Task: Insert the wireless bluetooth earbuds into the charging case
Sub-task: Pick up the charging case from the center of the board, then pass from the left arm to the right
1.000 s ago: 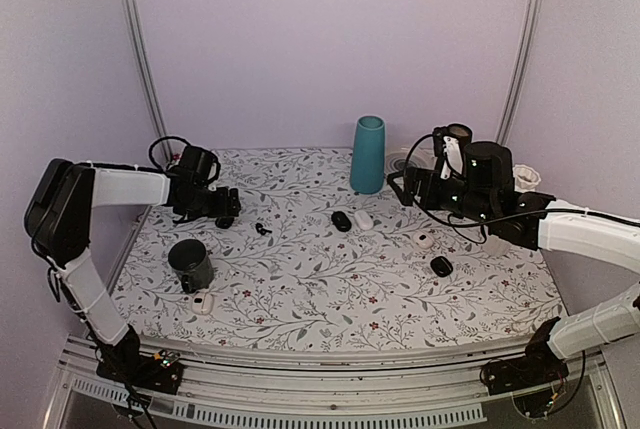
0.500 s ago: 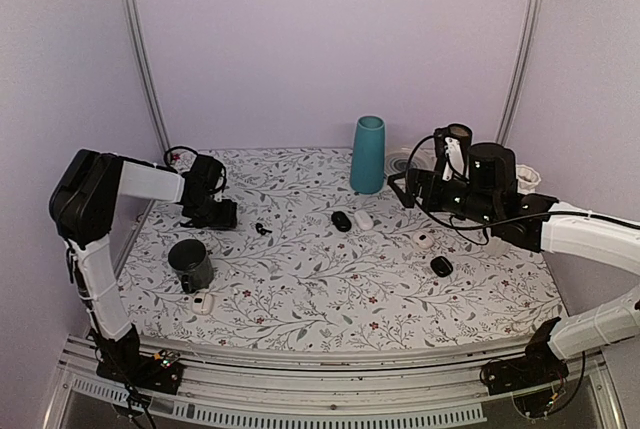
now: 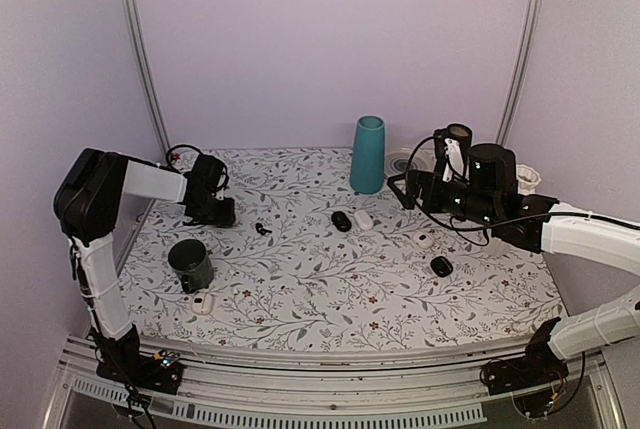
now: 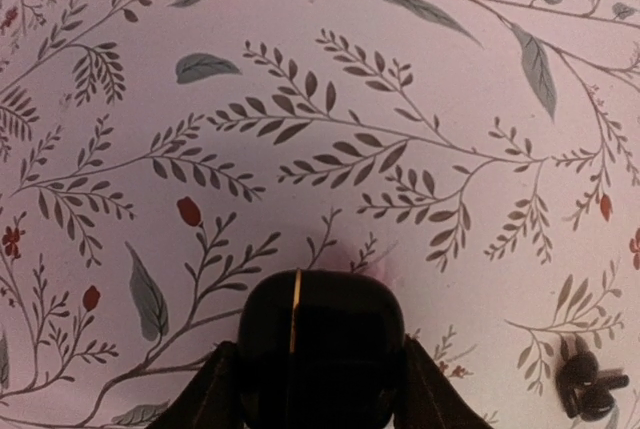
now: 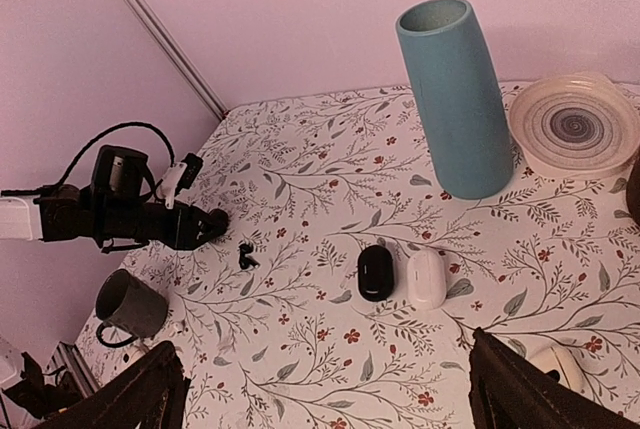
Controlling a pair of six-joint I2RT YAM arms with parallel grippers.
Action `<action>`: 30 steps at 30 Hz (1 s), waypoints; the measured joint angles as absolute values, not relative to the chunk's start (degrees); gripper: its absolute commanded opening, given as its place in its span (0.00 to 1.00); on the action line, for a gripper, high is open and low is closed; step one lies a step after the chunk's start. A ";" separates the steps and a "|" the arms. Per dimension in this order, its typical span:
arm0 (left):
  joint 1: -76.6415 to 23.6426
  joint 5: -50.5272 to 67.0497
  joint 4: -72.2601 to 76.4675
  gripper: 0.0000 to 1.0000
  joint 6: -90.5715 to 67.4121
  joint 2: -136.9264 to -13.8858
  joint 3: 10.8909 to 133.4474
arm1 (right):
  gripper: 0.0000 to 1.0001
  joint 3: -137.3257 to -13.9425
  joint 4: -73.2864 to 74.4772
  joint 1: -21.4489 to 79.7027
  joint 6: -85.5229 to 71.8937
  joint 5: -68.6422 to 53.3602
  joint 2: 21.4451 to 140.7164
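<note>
The charging case (image 4: 320, 334), a glossy black rounded box with a thin gold seam, sits between the fingers of my left gripper (image 4: 320, 354). Both fingers (image 4: 222, 389) press against its sides, so the gripper is shut on it. Seen from above, this gripper (image 3: 222, 214) is low at the table's far left and hides the case. The two wireless bluetooth earbuds (image 3: 262, 228) lie together on the cloth just right of it, also seen as earbuds (image 4: 585, 389) and earbuds (image 5: 245, 256). My right gripper (image 5: 330, 409) hovers open and empty, high at the far right (image 3: 405, 189).
A teal vase (image 3: 368, 154) and a striped plate (image 5: 575, 124) stand at the back. A slim black pod (image 3: 342, 220) and a white pod (image 3: 363, 219) lie mid-table. Another white pod (image 3: 423, 239) and black pod (image 3: 441, 266) lie right. A dark mug (image 3: 190, 264) stands near left.
My left arm swung its elbow in toward the table and its gripper closed from wide open onto the case. The right arm barely moved.
</note>
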State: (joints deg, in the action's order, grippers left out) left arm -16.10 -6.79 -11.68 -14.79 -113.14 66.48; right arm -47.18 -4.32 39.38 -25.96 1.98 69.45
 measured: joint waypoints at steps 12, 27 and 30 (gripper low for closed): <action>-20.03 -4.99 -10.92 0.22 -11.66 -106.45 64.16 | 0.99 -46.06 -6.63 39.38 -25.96 -2.72 69.34; -37.41 -3.16 0.80 0.20 -0.34 -88.07 58.46 | 0.94 -51.05 -10.61 39.38 -28.73 -16.38 76.20; -41.25 -2.81 3.29 0.20 2.85 -85.12 58.06 | 0.92 -52.97 -11.77 39.38 -29.93 -19.35 78.13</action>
